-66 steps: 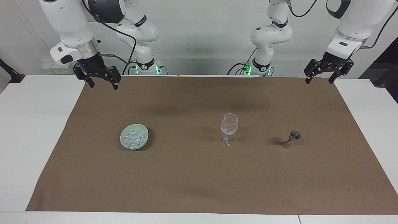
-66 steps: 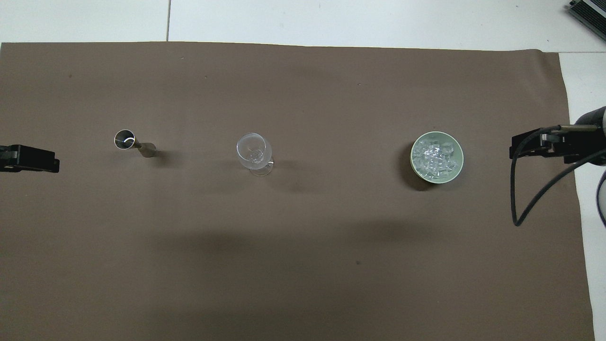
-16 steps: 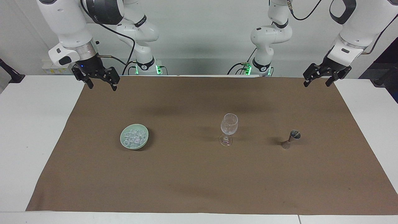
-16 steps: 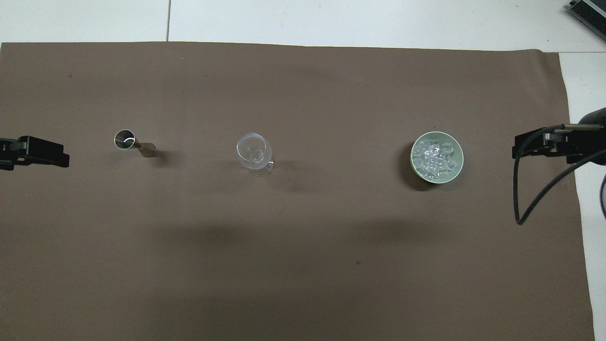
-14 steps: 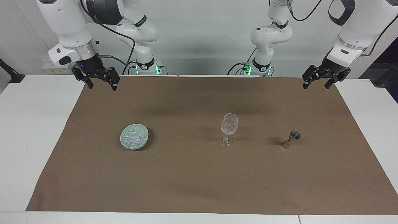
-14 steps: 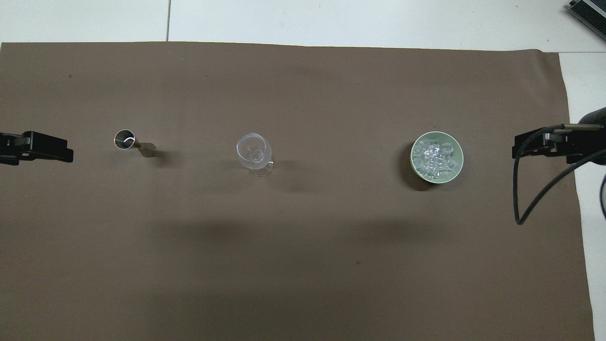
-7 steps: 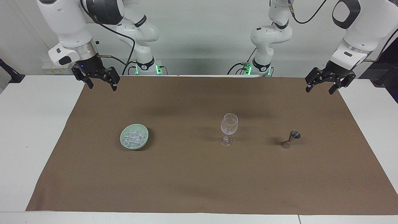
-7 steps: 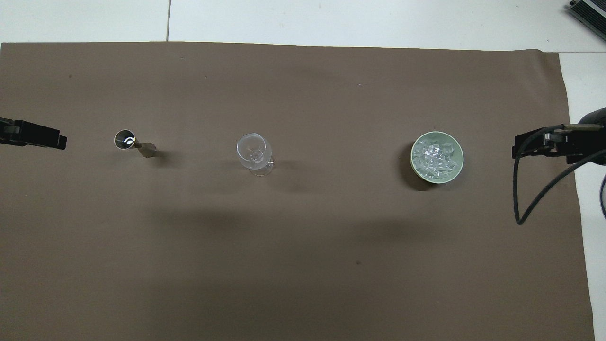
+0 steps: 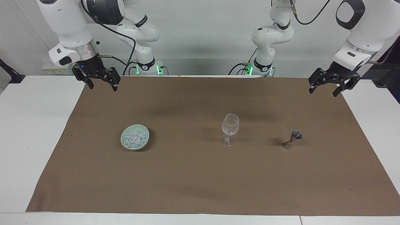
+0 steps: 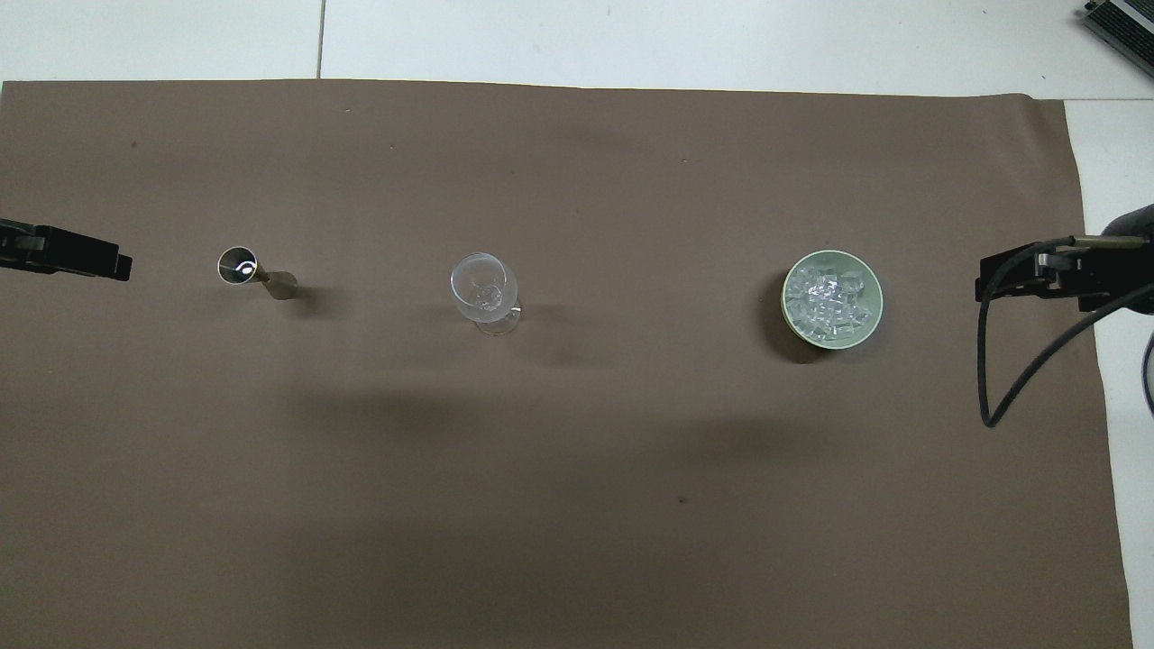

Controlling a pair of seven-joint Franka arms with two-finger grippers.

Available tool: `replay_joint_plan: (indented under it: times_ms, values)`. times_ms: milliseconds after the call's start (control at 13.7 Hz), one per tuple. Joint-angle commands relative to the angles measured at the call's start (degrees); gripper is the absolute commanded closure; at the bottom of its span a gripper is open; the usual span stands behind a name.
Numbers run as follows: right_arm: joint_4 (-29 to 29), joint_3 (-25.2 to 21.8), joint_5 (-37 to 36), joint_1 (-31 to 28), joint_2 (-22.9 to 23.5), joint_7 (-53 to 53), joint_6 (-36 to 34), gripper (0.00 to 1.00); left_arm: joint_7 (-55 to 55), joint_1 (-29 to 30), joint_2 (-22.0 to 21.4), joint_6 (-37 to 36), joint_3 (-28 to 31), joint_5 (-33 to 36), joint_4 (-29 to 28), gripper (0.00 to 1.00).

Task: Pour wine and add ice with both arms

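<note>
table (image 9: 37, 125) | brown mat (image 9: 200, 181) | bowl (image 9: 124, 142), glass (image 9: 229, 125), jigger (image 9: 292, 140)

ice (image 9: 135, 137) in bowl (image 9: 124, 144); glass (image 9: 230, 125) between bowl, jigger (image 9: 292, 139)

My ice (image 9: 135, 138) is a heap of small clear, whitish glassy cubes filling the pale green bowl (image 9: 124, 143), which sits flat on the brown mat toward my right arm's end; in the overhead view it lies at about three o'clock from the clear stemmed glass (image 10: 484, 287), well apart.
</note>
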Motion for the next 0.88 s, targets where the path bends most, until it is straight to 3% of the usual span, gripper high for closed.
replay_joint_plan:
  times_ms: [0,219,511,803]
  values:
    - [0.42,0.67,0.27,-1.11,0.24,-0.81,0.16,0.00,1.43,0.40,2.95,-0.03,0.05,0.22,2.60,0.00]
    - [0.42,0.67,0.27,-1.11,0.24,-0.81,0.16,0.00,3.19,1.29,5.58,0.05,0.22,0.22,3.49,0.00]
    - [0.42,0.67,0.27,-1.11,0.24,-0.81,0.16,0.00,15.03,1.90,6.46,1.01,0.22,-1.09,3.49,0.00]
    - [0.42,0.67,0.27,-1.11,0.24,-0.81,0.16,0.00,31.28,8.57,10.06,0.93,0.22,-10.30,2.88,0.00]
